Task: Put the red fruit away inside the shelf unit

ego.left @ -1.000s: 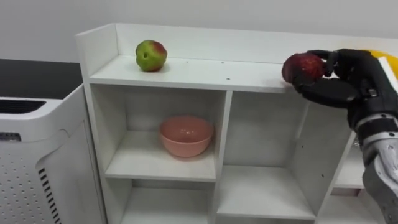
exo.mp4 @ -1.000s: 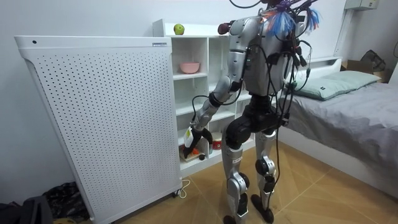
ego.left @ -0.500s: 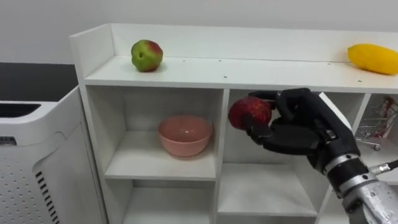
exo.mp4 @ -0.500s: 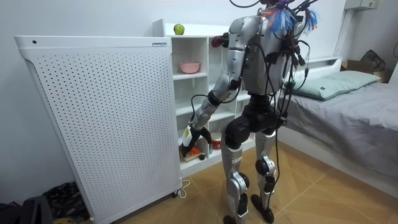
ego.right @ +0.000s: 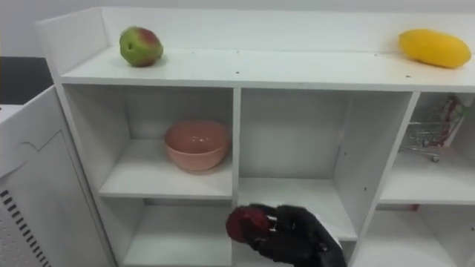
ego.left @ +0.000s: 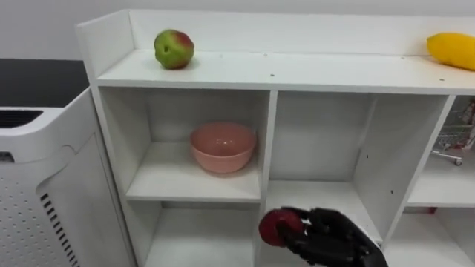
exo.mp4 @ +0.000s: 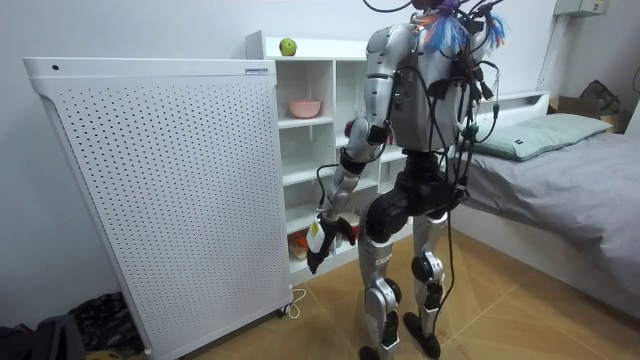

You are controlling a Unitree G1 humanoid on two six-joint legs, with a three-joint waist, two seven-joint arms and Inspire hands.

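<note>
My right hand (ego.left: pixel 331 242) is shut on a dark red apple (ego.left: pixel 277 226), low in the eye views in front of the white closet's (ego.left: pixel 334 73) lower middle compartment. In the room view the red apple (exo.mp4: pixel 350 128) is at waist height before the shelves. A green and red apple (ego.left: pixel 174 49) lies at the left end of the top shelf. At the right end of that shelf lies a yellow fruit (ego.left: pixel 453 50). A pink bowl (ego.left: pixel 223 146) stands in the upper left compartment. My left hand (exo.mp4: pixel 318 240) hangs low beside my thigh.
A white perforated cabinet (exo.mp4: pixel 150 200) stands against the closet's left side. A small wire cart (ego.right: pixel 430 137) sits in the right compartment. Some items lie on the lowest shelf (exo.mp4: pixel 300 243). A bed (exo.mp4: pixel 560 170) is behind me at the room view's right.
My right hand has brought the red apple from the top shelf's edge down and to the left, in front of the lower middle compartment. My left arm has swung slightly back, away from the shelves.
</note>
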